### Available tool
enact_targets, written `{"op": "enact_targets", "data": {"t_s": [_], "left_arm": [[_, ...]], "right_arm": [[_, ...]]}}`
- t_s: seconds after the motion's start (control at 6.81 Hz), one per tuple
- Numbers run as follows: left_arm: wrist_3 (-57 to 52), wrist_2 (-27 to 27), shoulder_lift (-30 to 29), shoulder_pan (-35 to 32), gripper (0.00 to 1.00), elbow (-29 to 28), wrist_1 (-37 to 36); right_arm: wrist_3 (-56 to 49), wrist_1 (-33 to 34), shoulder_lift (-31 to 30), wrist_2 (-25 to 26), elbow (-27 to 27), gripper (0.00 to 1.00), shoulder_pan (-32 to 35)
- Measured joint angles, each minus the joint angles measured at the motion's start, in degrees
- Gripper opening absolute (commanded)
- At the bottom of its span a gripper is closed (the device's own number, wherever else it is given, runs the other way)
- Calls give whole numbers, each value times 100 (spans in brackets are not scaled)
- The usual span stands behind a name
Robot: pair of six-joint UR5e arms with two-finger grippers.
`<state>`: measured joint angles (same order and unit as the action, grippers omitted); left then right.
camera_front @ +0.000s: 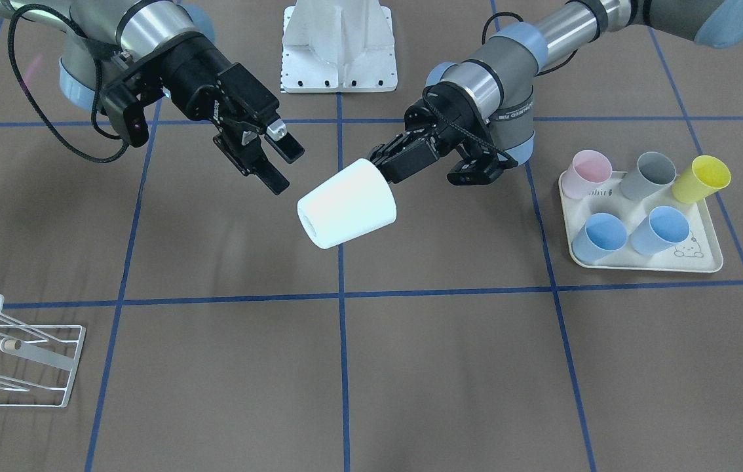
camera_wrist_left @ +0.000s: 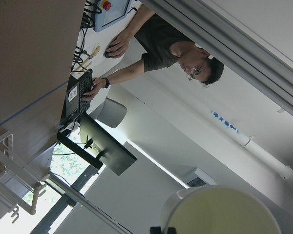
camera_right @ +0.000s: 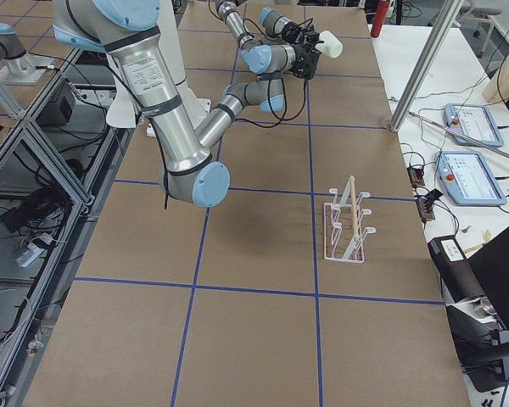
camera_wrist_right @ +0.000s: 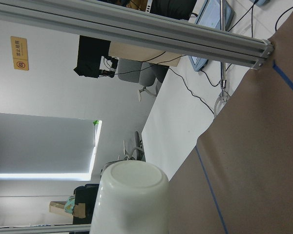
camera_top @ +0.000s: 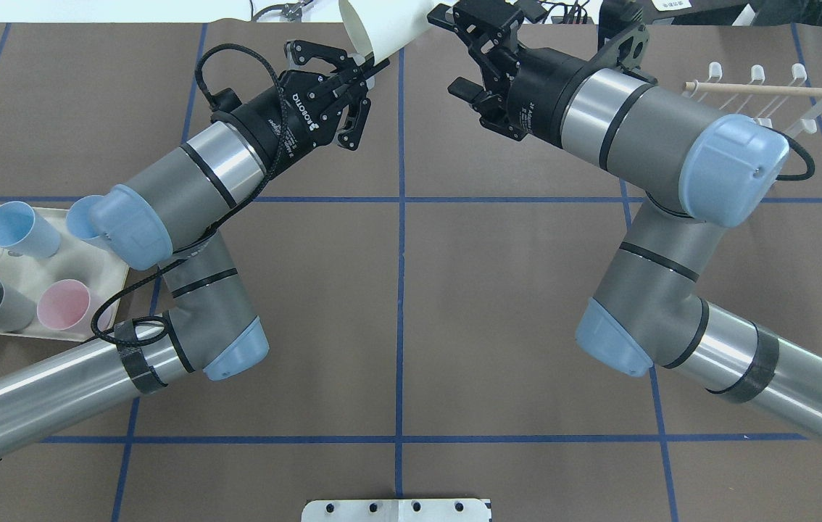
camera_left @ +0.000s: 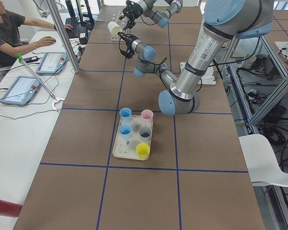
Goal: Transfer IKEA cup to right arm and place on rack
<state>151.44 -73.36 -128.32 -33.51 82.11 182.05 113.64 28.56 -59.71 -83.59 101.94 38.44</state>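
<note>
**IKEA Cup Held in the Air Between Both Claws**

1. The left claw (camera_front: 379,172) is grasping the white IKEA cup (camera_front: 346,213) at its wide rim end, with the fingers clenched on the wall. The left wrist view is looking straight into the cup's cream interior.
2. The cup is hanging tilted in the air above the middle of the brown tabletop (camera_front: 443,367). Its narrow base is pointing away from the left claw.
3. The right claw (camera_front: 278,164) is standing released, fingers spread, just beside the cup and apart from it. Its wrist camera is facing the cup's base.
4. The rack (camera_front: 24,357), white wire with a wooden rod through it, is sitting on the tabletop at the robot's right end, well apart from both claws.
5. A cream tray (camera_front: 647,265) is sitting at the robot's left end. It is carrying a pink cup (camera_front: 591,172), a grey cup (camera_front: 650,174), a yellow cup (camera_front: 702,178), a blue cup (camera_front: 601,236) and a second blue cup (camera_front: 661,229).
</note>
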Motion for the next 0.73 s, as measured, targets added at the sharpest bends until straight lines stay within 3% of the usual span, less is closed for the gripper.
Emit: {"op": "enact_targets", "data": {"t_s": [0.73], "left_arm": [[-14, 15, -143, 262, 0, -6, -37]], "right_arm": [[0, -16, 56, 3, -48, 99, -6]]}}
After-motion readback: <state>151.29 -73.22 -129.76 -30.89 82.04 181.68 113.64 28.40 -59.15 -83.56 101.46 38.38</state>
